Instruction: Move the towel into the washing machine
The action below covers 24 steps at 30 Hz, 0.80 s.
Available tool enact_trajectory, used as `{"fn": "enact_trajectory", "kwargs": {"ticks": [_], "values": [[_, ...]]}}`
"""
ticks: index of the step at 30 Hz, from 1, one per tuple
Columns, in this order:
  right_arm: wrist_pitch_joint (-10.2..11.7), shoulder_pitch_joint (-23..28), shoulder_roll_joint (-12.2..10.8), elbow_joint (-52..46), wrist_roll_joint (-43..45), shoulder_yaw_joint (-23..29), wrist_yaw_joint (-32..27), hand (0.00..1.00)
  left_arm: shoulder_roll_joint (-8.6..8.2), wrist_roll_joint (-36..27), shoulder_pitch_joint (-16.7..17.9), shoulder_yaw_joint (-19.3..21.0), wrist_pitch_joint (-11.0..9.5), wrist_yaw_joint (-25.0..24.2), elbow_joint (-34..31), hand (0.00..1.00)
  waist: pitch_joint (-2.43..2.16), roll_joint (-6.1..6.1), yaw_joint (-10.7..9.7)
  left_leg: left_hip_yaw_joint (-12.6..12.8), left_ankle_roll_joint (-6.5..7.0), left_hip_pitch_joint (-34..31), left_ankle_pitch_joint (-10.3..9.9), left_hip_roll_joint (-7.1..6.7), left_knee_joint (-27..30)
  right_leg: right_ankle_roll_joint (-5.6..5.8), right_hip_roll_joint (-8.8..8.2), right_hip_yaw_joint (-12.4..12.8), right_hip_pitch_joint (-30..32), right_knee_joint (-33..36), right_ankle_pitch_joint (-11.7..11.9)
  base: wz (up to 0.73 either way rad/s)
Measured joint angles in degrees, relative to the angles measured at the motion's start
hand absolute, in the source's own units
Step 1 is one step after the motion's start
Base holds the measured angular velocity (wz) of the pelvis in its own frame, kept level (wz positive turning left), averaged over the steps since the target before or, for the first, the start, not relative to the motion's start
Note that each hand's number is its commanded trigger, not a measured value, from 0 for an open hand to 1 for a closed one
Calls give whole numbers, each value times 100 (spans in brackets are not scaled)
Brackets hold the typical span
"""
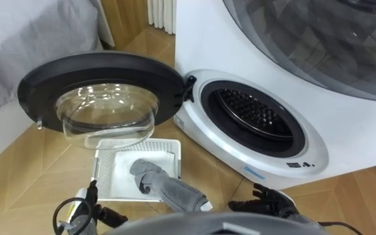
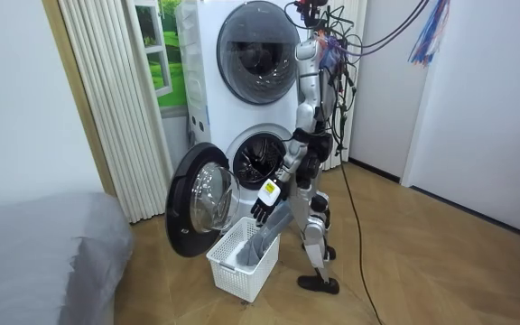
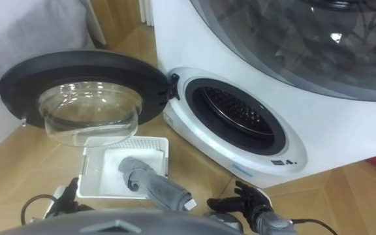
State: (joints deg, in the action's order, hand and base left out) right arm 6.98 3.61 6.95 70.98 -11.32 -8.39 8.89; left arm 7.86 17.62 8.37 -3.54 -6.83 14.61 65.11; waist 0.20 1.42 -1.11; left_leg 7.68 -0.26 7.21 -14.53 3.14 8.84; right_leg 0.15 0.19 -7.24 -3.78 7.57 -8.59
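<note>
You are at the pick-up step: the rolled grey towel point(image 1: 167, 188) leans in the white plastic basket point(image 1: 164, 145), your left hand is spread and empty, so next it must grasp the towel for the dark round drum point(image 1: 250, 111).

No readable text anywhere. Small dark display panel point(image 1: 299, 165) on the white front of the washing machine point(image 1: 344, 130), up and just to the right of the right hand point(image 1: 274, 198): pale marks, too small to read. Blue strip point(image 1: 254, 173) on the same front, just above that hand: no legible print. Same two items in the other eye view, equally illegible. Nothing legible in the room view either.
</note>
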Motion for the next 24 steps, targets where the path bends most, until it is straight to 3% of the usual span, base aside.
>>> {"fn": "enact_trajectory", "kwargs": {"ticks": [10,16,24], "values": [[-38,-138,29,57,-160,-217,11,0,-7,213,-260,-251,-26,52,1,0,-34,-47,-27,-37,-2,-376,4,0,108,-8,-25,-78,320,100,5,3],[-32,-606,61,388,83,-352,137,0,6,232,-655,-545,-31,39,58,0,24,-139,-157,-47,0,-741,5,5,262,-26,-44,-90,669,220,16,-1],[-66,-1155,48,638,86,-439,152,0,-147,524,-1572,-699,-43,49,825,0,129,-216,-234,-53,7,-1385,46,3,476,-28,-98,-75,1479,686,17,-3]]}}
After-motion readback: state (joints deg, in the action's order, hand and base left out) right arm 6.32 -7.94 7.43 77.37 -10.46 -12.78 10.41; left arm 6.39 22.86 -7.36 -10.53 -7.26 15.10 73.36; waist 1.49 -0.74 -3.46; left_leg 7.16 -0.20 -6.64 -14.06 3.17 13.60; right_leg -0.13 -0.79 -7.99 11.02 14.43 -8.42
